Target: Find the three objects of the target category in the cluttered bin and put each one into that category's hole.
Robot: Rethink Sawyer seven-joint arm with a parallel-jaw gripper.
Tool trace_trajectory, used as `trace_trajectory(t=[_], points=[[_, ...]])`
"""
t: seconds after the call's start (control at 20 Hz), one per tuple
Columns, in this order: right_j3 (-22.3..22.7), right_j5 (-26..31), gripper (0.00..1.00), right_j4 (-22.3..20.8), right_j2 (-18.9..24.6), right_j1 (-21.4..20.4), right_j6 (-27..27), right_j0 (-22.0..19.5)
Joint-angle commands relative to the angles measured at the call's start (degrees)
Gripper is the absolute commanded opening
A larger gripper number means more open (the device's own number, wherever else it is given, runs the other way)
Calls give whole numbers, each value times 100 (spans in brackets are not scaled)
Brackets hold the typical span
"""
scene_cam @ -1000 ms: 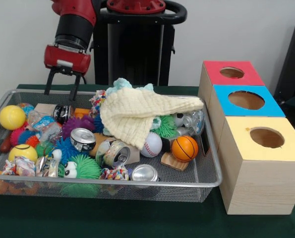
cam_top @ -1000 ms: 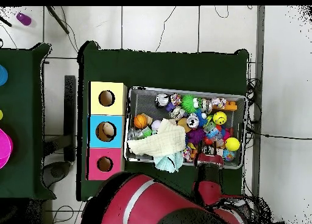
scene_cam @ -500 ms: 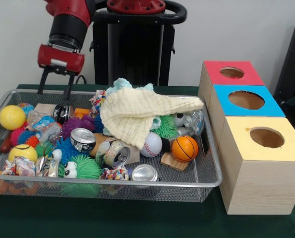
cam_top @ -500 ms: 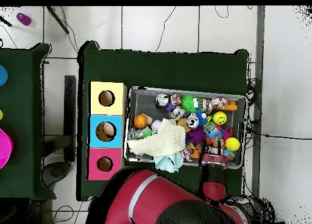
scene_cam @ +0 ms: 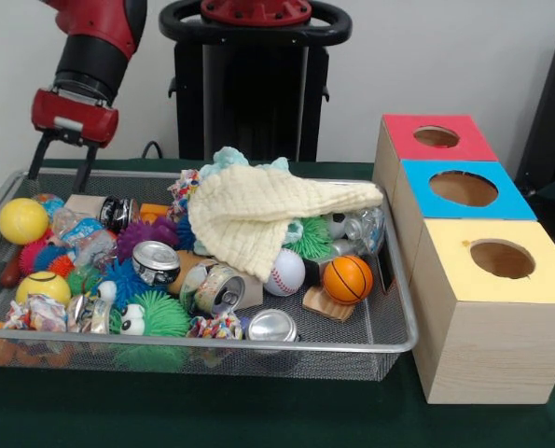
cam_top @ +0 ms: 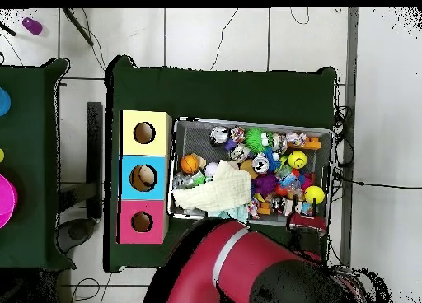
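Note:
A wire mesh bin [scene_cam: 258,346] holds a heap of toys under a pale yellow cloth [scene_cam: 258,210]. Around the cloth lie an orange basketball [scene_cam: 347,278], a baseball [scene_cam: 284,273], a yellow ball [scene_cam: 22,220], spiky rubber toys and crushed cans [scene_cam: 156,261]. My gripper [scene_cam: 59,175] hangs open and empty over the bin's far left corner, above the rim and clear of the toys. In the overhead view the gripper [cam_top: 305,221] sits at the bin's lower right edge, near the yellow ball [cam_top: 314,194], and the arm lies just below the cloth [cam_top: 216,194].
Three wooden boxes with round holes stand right of the bin: red [scene_cam: 403,131], blue [scene_cam: 510,201] and yellow [scene_cam: 538,271]. The table is covered in dark green cloth [scene_cam: 258,411]. A black chair back [scene_cam: 552,112] shows at the far right.
My gripper has swung left along the bin's far rim in the front view, from above the middle-left toys to the corner. It stayed open and empty. The toys have not moved.

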Motion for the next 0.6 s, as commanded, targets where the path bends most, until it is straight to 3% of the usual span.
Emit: trace_trajectory(t=[0.05,0.6], points=[[-957,77,100,-188,394,403,-313,-327],[-1580,-415,100,288,1069,758,-76,-680]])
